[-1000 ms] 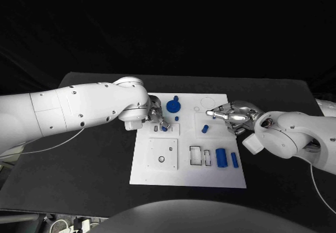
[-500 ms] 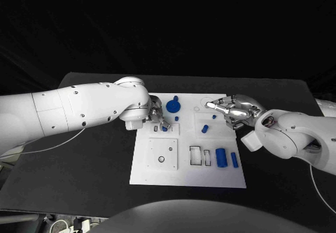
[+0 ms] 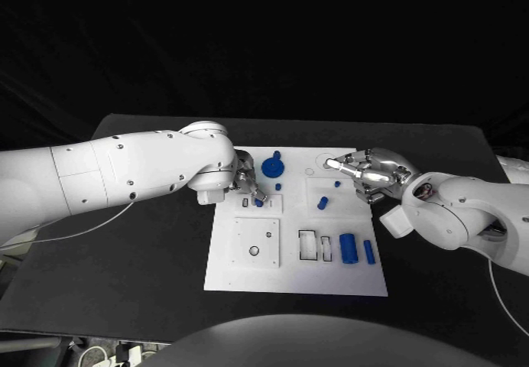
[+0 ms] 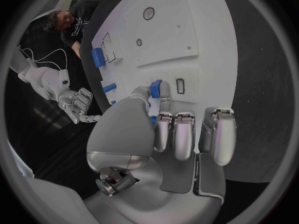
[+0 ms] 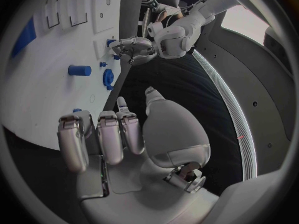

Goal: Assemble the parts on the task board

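Centrally on the black worktop (image 3: pixel 144 267) lies the white task board (image 3: pixel 331 279), dark margin open on every side. Left hand (image 3: pixel 247 186), at the board's upper-left edge, pinches a small blue part (image 3: pixel 260 202) over a slot. Right hand (image 3: pixel 364 174) hovers at the upper-right edge, fingers nearly closed, holding nothing. Two blue cylinders (image 3: pixel 349 248) rest lower right.

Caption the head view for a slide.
Left hand holds a small blue part at the task board; right hand hovers over the board's far right corner.

Dim room, bright board, fisheye edges
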Action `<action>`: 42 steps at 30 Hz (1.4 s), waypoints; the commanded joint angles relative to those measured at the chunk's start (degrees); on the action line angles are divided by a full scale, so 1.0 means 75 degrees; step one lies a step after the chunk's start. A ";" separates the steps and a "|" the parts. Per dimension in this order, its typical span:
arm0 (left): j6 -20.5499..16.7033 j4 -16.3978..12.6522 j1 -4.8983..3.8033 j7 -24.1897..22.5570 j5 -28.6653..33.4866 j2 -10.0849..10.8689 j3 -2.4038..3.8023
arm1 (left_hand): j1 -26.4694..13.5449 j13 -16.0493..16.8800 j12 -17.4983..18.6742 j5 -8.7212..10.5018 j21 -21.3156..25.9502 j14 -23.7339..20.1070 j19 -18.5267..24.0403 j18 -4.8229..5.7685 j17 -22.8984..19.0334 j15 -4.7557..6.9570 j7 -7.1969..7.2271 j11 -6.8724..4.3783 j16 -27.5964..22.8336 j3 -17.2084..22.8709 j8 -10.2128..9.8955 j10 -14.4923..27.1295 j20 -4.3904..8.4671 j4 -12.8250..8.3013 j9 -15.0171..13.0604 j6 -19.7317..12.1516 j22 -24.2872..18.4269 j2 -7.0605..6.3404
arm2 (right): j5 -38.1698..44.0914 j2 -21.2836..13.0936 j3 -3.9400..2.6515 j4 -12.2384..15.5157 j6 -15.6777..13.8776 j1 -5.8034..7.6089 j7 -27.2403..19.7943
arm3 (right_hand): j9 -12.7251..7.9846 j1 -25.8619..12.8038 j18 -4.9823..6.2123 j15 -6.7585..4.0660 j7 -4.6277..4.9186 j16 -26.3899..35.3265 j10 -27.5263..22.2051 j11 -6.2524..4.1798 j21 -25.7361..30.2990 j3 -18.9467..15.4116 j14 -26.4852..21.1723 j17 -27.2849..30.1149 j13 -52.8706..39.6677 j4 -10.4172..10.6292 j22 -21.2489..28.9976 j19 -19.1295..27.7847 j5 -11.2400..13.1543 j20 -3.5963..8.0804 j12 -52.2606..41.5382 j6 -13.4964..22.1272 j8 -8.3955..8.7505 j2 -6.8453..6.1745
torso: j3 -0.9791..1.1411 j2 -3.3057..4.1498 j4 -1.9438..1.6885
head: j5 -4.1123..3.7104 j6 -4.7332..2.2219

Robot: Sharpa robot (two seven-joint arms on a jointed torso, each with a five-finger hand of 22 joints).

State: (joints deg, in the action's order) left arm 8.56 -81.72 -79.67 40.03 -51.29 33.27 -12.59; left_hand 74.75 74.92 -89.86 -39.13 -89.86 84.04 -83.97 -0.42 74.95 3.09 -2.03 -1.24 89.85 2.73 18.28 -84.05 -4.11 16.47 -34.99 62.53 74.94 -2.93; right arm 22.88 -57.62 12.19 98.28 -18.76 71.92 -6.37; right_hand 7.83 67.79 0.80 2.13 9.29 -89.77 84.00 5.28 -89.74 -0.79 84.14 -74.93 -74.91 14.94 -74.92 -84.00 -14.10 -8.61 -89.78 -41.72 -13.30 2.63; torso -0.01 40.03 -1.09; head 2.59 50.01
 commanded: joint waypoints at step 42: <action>-0.0203 -0.0116 0.0027 0.0870 -0.0199 0.0073 0.0003 | 0.0301 0.2010 -0.0019 0.0046 -0.0019 0.0794 -0.0804 0.0057 0.2007 0.0063 0.0086 -0.0055 0.0019 0.0119 0.0028 -0.0793 0.0073 0.0019 -0.0124 0.0042 0.2009 -0.0034 | -0.0088 0.0014 0.0001 -0.0115 -0.0037 -0.0036 0.0399 | -0.0016 -0.0096 -0.0107 -0.0035 0.0020 -0.0031 0.0800 -0.0057 -0.0034 -0.0053 0.0781 -0.2009 -0.2012 0.0031 -0.2011 -0.0800 -0.0030 0.0055 -0.0030 -0.0007 0.0056 0.0033 | 0.0001 -0.0006 0.0005 | 0.0022 -0.0001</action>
State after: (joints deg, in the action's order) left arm 7.32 -82.45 -79.49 40.03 -52.43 33.79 -12.59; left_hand 76.34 74.91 -89.86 -39.09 -89.86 84.04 -83.97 -0.43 74.92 3.08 -1.92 -1.23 89.85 3.25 18.09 -84.05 -4.11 16.51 -35.70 62.65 74.92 -3.12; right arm 22.18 -57.54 12.19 97.44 -19.06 71.71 -3.67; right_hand 7.78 67.57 0.81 2.14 9.29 -89.77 84.00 5.29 -89.74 -0.95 84.14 -74.91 -74.90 15.10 -74.95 -84.00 -14.09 -8.61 -89.77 -41.71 -13.06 2.85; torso -0.01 40.03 -1.07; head 2.81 50.01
